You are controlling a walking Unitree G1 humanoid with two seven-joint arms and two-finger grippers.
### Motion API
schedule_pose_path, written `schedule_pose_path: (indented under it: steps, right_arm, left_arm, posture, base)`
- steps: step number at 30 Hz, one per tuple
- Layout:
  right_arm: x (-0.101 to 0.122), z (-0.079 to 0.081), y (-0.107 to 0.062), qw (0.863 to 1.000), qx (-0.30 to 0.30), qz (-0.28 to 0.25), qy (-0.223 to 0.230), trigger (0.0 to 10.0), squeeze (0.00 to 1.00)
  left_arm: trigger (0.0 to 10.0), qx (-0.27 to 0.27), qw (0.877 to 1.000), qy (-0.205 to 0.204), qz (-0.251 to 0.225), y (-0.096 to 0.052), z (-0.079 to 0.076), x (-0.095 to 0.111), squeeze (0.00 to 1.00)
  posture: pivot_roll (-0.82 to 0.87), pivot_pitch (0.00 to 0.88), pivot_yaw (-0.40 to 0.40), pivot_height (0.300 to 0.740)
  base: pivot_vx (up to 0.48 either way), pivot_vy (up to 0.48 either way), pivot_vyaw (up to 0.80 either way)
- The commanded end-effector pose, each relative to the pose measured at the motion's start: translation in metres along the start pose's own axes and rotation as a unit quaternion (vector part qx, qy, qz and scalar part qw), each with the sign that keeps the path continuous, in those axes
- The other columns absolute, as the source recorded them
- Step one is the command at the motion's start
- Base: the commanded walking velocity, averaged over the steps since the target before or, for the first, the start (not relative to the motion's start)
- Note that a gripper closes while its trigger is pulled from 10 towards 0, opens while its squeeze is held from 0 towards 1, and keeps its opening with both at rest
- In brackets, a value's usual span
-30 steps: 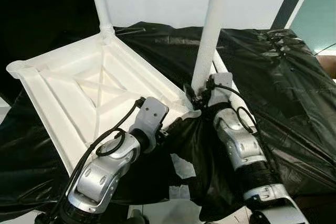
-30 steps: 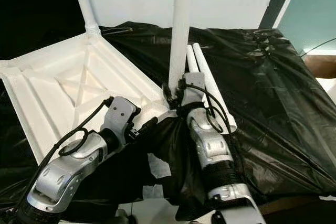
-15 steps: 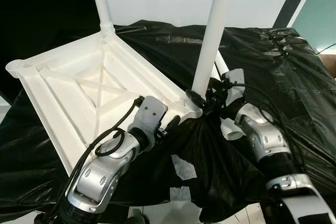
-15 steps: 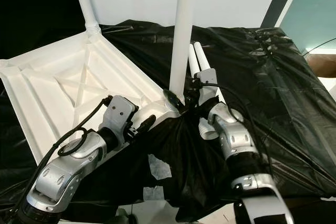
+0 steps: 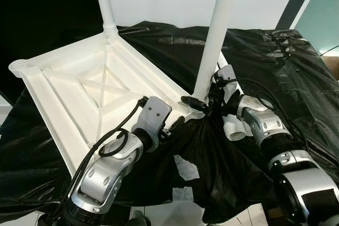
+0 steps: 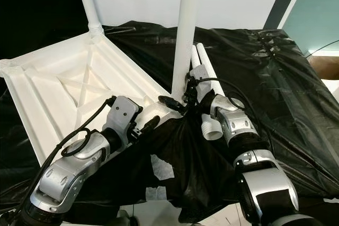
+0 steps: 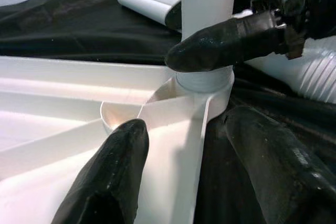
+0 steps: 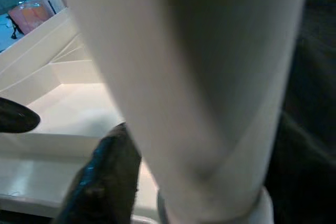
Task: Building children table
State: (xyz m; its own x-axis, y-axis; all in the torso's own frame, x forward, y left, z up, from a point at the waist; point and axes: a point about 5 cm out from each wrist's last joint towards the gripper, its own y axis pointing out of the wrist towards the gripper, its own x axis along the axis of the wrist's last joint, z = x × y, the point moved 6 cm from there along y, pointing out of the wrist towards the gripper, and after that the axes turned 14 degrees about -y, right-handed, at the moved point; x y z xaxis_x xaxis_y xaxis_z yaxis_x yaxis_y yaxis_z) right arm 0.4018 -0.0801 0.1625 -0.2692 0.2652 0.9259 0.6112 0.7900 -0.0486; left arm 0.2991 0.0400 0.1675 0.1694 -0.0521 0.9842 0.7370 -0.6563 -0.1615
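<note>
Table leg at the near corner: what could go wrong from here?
The table leg stands upright in the tabletop corner socket, with the right gripper round its base. If it lets go before the leg seats, the leg may tip. The left gripper straddles that corner, so the tabletop could slide on the black sheet.

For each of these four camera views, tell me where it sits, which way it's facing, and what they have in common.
Left eye view: head, looking down at the upturned tabletop; both silver arms show.
Right eye view: same scene; right gripper at the upright leg.
Left wrist view: looks along the left gripper at the corner socket.
Right wrist view: close against the leg.
Shared: all four show that leg.
</note>
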Motion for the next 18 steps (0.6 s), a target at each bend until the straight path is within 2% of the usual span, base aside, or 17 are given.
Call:
schedule_pose_path:
  steps: [1,6,11,13,16,17,18]
  right_arm:
    - [-0.004,0.001,-0.002,1.000,0.011,0.006,0.000,0.0,0.00]
    - [-0.007,0.000,-0.004,1.000,-0.003,0.004,0.013,0.0,0.00]
    - [-0.016,-0.005,0.000,0.998,-0.052,0.036,0.006,0.0,0.00]
    - [-0.019,-0.002,0.001,0.997,-0.068,0.042,0.017,0.0,0.00]
    - [-0.021,0.000,0.003,0.994,-0.090,0.047,0.035,0.0,0.00]
    - [-0.021,0.002,0.005,0.992,-0.111,0.050,0.039,10.0,0.00]
    - [-0.021,0.005,0.007,0.989,-0.129,0.054,0.043,10.0,0.00]
  left_arm:
    - [10.0,-0.012,1.000,0.003,0.006,0.002,-0.004,-0.002,0.00]
    - [10.0,-0.017,1.000,0.003,0.009,0.001,-0.003,-0.004,0.00]
    - [10.0,-0.021,1.000,0.002,0.011,0.003,-0.004,-0.005,0.00]
    - [10.0,-0.020,1.000,0.011,0.015,0.004,-0.003,-0.008,0.00]
    - [10.0,-0.022,1.000,0.003,0.010,0.005,-0.004,-0.005,0.00]
    - [10.0,-0.022,1.000,0.004,0.011,0.004,-0.003,-0.005,0.00]
    - [10.0,-0.019,1.000,0.008,0.013,0.004,-0.002,-0.006,0.00]
  posture:
    - [0.09,0.070,-0.015,0.740]
    - [0.08,0.077,-0.012,0.740]
    - [0.07,0.076,-0.010,0.740]
    - [0.07,0.068,-0.009,0.740]
    - [0.07,0.073,-0.005,0.740]
    - [0.07,0.064,-0.004,0.740]
    - [0.07,0.062,-0.003,0.740]
  base:
    - [0.000,0.000,0.00]
    - [0.000,0.000,0.00]
    - [0.000,0.000,0.00]
    - [0.000,0.000,0.00]
    - [0.000,0.000,0.00]
    - [0.000,0.000,0.00]
    - [0.000,0.000,0.00]
